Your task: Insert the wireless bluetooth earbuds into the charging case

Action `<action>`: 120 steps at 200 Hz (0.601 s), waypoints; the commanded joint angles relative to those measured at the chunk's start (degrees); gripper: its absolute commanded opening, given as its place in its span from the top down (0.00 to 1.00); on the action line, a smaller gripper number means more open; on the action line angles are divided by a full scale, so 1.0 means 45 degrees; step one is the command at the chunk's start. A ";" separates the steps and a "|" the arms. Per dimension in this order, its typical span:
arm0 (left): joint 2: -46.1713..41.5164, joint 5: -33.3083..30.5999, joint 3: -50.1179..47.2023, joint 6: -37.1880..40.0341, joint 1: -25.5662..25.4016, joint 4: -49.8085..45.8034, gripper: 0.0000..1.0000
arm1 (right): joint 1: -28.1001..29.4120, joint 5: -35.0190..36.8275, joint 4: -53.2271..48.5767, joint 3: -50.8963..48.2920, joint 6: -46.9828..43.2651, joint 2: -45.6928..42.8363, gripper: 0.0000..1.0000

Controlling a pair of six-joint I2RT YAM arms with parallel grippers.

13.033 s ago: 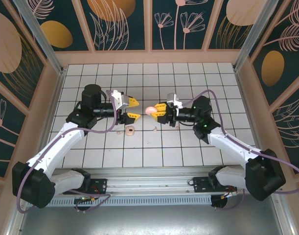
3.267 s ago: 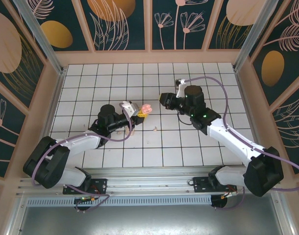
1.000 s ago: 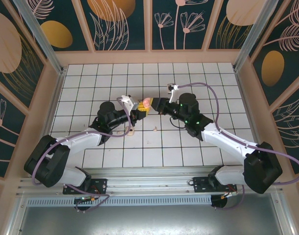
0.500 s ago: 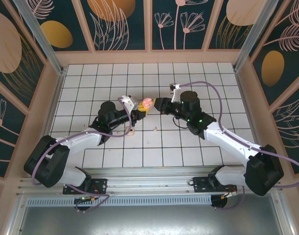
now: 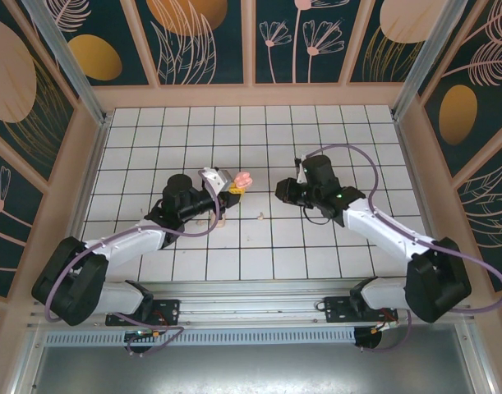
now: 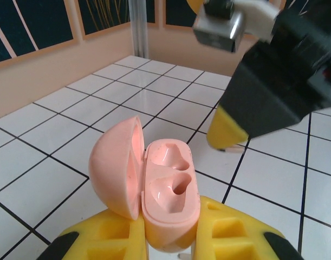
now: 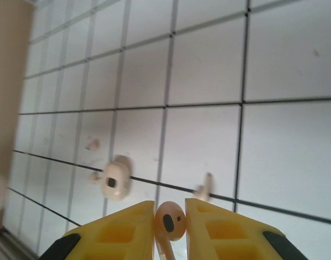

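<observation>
The charging case is pale pink and hangs open above the tiles, lid swung left, both wells empty. My left gripper is shut on its base; from above, the case sits at that gripper's tip. My right gripper is shut on one cream earbud, stem pointing back. It hovers a short way right of the case, one yellow finger showing in the left wrist view. A second earbud lies on the tiles below, between the two grippers.
A small cream piece with a dark centre lies on the tiles near the loose bud, with tiny pale bits beside it. Wooden walls ring the white tiled floor. Open tiles stretch behind and to both sides.
My right gripper has drawn back to the right and slightly nearer, away from the open case, with the earbud still in it. The left gripper keeps the case almost where it was.
</observation>
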 commanded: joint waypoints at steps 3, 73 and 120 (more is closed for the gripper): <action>-0.0376 -0.0139 -0.0099 0.0361 -0.0094 -0.0189 0.87 | -0.0014 0.0741 -0.1206 -0.0326 0.0332 0.0786 0.79; -0.0252 -0.0069 -0.0044 0.0113 -0.0094 0.0152 0.87 | 0.0025 0.1567 -0.1296 -0.0744 0.0952 0.2334 0.79; -0.0234 -0.0082 0.0043 0.0256 -0.0086 -0.0051 0.87 | 0.0256 0.1782 -0.1512 -0.0845 0.1059 0.2982 0.79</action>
